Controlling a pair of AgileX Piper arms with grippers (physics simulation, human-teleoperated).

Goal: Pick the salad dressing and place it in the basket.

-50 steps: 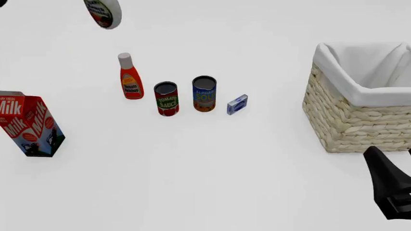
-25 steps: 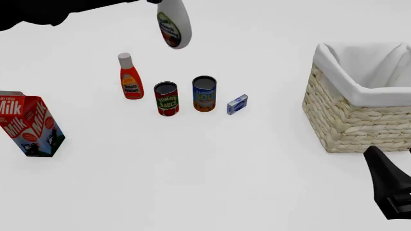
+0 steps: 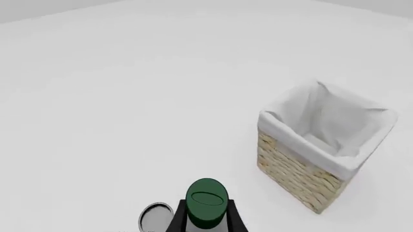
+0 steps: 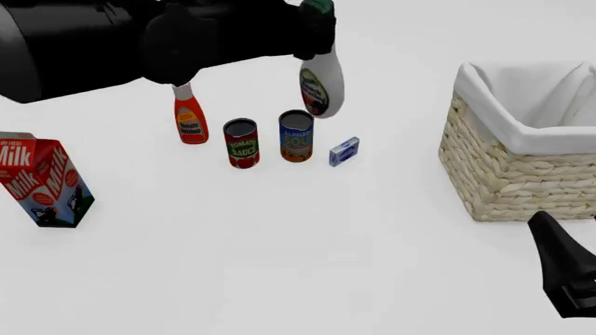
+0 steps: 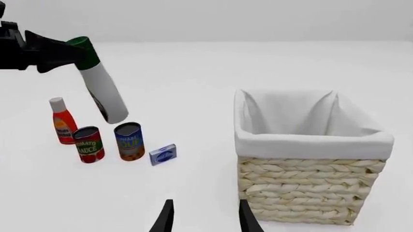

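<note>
The salad dressing [image 4: 322, 87], a white bottle with a dark green cap and a round label, hangs tilted in the air above the blue can. My left gripper [image 4: 315, 33] is shut on the cap itself. In the left wrist view the green cap [image 3: 206, 195] sits between the two dark fingers. The right wrist view shows the salad dressing [image 5: 104, 94] aloft, left of the basket [image 5: 303, 188]. The wicker basket [image 4: 521, 183] with its white liner stands at the right, with nothing visible inside. My right gripper [image 5: 205, 220] is open and empty, low in front of the basket.
Below the held bottle stands a row: a red-orange bottle [image 4: 189, 115], a tomato sauce can [image 4: 241, 143], a blue soup can [image 4: 296, 136] and a small blue box [image 4: 344, 151]. A milk carton [image 4: 42, 178] stands at the left edge.
My left arm has swung in from the upper left, carrying the salad dressing rightward and lower, to above the blue can. The right gripper has stayed still.
</note>
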